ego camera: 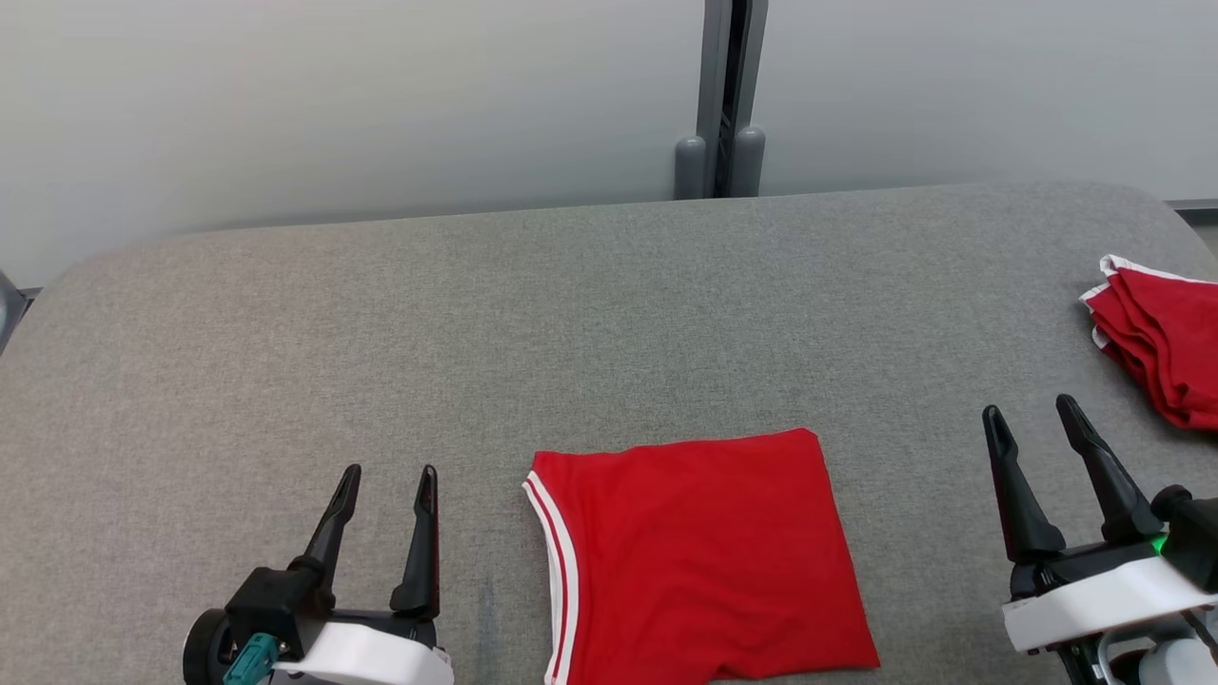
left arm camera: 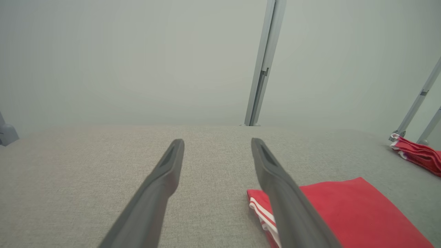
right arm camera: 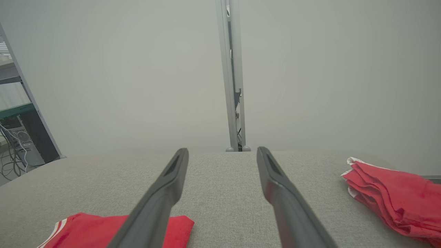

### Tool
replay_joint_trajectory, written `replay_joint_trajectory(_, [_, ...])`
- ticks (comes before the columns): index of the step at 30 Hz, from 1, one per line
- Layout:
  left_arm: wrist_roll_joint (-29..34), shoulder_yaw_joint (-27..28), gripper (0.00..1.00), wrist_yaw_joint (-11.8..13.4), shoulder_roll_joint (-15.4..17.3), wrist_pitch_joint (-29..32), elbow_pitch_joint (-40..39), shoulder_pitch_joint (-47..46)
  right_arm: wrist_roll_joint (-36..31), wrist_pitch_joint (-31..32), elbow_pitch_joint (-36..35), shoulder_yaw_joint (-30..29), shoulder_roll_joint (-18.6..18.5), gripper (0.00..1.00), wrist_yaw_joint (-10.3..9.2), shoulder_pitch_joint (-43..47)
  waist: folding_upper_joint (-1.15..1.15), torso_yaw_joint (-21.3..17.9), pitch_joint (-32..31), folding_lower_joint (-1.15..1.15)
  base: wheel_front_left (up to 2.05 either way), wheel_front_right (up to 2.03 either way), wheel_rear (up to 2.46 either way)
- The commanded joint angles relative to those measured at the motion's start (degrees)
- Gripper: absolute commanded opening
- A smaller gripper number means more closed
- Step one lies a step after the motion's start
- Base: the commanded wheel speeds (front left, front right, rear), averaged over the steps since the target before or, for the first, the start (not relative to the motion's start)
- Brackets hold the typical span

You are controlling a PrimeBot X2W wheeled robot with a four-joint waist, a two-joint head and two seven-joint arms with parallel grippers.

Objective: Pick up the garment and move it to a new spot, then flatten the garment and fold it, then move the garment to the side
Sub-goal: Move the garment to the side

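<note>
While jaws flank it, garment (ego camera: 699, 561) lies folded

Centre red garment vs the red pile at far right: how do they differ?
The garment lies flat as one neat folded rectangle; the red pile is rumpled, with several layers showing. The garment sits near-middle on the grey surface; the red pile is at its right edge. Both are red with white trim.

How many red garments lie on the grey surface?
2. One folded garment lies at the near edge, between the left gripper and the right gripper. One red pile lies at the far right, partly cut off; it may hold several pieces.
</note>
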Motion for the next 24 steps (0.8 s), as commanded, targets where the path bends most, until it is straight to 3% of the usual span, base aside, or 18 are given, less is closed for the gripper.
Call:
replay_joint_trajectory(1, [0.1, 0.1, 1.0, 0.3, 0.2, -0.2, 0.2, -0.4, 0.4, -0.2, 0.4, 0.1, -0.4, 1.0, 0.0, -0.1, 0.0, 0.1, 0.1, 0.0, 0.0, 0.0, 0.0])
replay_joint_trajectory(9, [-0.1, -1.0, 1.0, 0.2, 0.2, -0.2, 0.3, -1.7, 3.8, -0.2, 5.5, 4.2, -0.5, 1.0, 0.0, -0.1, 0.0, 1.3, 1.7, 0.0, 0.0, 0.0, 0.0])
replay_joint_trajectory(24, [0.7, -2.9, 1.0, 0.6, 0.2, -0.2, 1.8, -4.3, 23.9, 1.7, 18.8, 18.9, -2.3, 1.0, 0.0, -6.0, 0.0, 5.6, 5.9, 0.0, 0.0, 0.0, 0.0])
